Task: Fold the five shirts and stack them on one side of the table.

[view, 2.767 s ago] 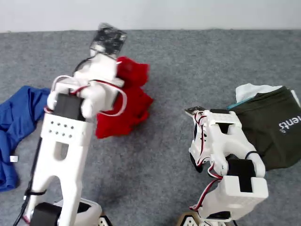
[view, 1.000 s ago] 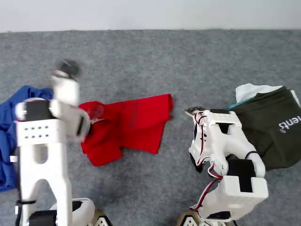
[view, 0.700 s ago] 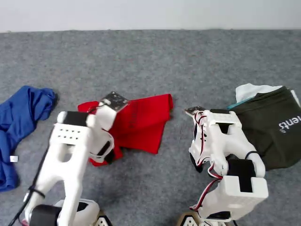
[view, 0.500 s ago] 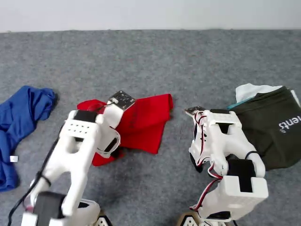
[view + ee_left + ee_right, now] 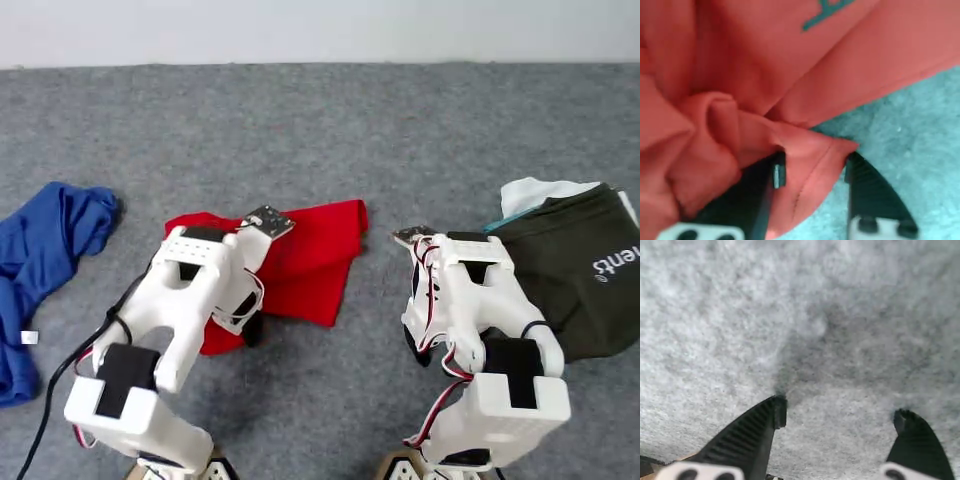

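The left gripper [image 5: 812, 172] is seen down at the near edge of the red shirt [image 5: 310, 255], jaws parted approx. halfway w/ a hem corner lying between them. No pinch can be made out yet, so nothing is judged held. The cloth by that corner is bunched into soft folds, while the far half of the red shirt is laid out fairly flat on the grey table [image 5: 400, 130]. This one is judged not yet spread out, i.e. the step in hand is prob. a grab of the hem to pull the shirt open. The right gripper [image 5: 841, 412] is found well apart from the red shirt, on the stack side, jaws set wide over bare felt, w/ nothing between them. Beyond that arm, further from the red shirt, a dark green shirt [image 5: 565, 275] is laid flat over a white shirt [image 5: 535, 190]. That is taken as the stack begun, at least two pcs, though the exact count under the top one can't be told. On the opposite side of the red shirt, a blue shirt [image 5: 45, 245] is left crumpled and untouched. Task is judged roughly at the midpoint: red to be folded and carried over, blue to follow.
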Controlling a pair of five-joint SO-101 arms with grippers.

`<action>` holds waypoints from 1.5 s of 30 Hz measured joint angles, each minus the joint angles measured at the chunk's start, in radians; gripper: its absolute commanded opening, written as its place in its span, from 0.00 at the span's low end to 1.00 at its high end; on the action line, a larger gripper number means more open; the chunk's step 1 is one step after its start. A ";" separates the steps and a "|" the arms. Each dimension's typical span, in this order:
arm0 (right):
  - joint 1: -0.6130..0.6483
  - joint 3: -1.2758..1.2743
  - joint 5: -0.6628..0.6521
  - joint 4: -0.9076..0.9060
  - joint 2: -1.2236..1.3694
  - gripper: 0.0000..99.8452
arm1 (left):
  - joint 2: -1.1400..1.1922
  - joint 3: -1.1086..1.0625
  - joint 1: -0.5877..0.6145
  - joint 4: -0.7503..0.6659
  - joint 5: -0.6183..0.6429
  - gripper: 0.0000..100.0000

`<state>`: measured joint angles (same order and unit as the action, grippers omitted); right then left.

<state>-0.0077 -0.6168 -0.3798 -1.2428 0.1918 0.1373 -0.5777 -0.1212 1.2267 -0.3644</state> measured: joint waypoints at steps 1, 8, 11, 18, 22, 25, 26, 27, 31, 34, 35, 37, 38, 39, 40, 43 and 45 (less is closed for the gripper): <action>0.000 0.000 0.000 0.000 0.000 0.32 | 0.003 0.017 -0.002 0.015 0.000 0.04; 0.000 0.000 0.000 0.000 0.000 0.32 | 0.012 0.153 0.000 0.118 -0.025 0.01; 0.000 0.000 0.000 0.000 0.000 0.32 | 0.012 0.201 0.000 0.193 -0.058 0.01; 0.000 0.000 0.000 0.000 -0.002 0.32 | 0.014 0.459 0.066 0.454 -0.066 0.01; 0.000 0.002 0.000 0.000 -0.002 0.32 | 0.014 0.690 0.161 0.499 -0.066 0.01; 0.003 0.035 0.000 -0.044 0.000 0.32 | 0.014 0.807 0.207 0.505 -0.066 0.01; 0.006 0.058 0.002 -0.064 0.003 0.32 | 0.014 0.830 0.213 0.506 -0.066 0.01; 0.011 0.080 0.003 -0.086 0.020 0.32 | 0.014 0.850 0.216 0.508 -0.064 0.01; 0.069 0.175 0.006 -0.161 0.025 0.32 | 0.012 0.916 0.218 0.509 -0.048 0.01; 0.160 0.245 0.005 -0.204 0.025 0.32 | -0.015 0.941 0.221 0.511 -0.043 0.01; 0.190 0.259 0.005 -0.215 0.025 0.32 | -0.031 0.942 0.221 0.511 -0.043 0.01; 0.272 0.279 0.005 -0.227 0.025 0.32 | -0.060 0.944 0.221 0.511 -0.043 0.01; 0.316 0.287 0.005 -0.227 0.025 0.32 | -0.074 0.944 0.221 0.511 -0.040 0.01; 0.358 0.292 0.003 -0.227 0.025 0.32 | -0.089 0.944 0.221 0.511 -0.040 0.01; 0.397 0.293 0.003 -0.230 0.025 0.32 | -0.106 0.944 0.221 0.512 -0.040 0.01; 0.525 0.295 0.003 -0.233 0.025 0.32 | -0.149 0.944 0.221 0.512 -0.035 0.01; 0.606 0.295 0.003 -0.233 0.025 0.32 | -0.166 0.944 0.222 0.514 -0.035 0.01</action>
<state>0.5984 -0.3222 -0.3767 -1.4760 0.2163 -0.0284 0.3659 0.1013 1.7407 -0.3997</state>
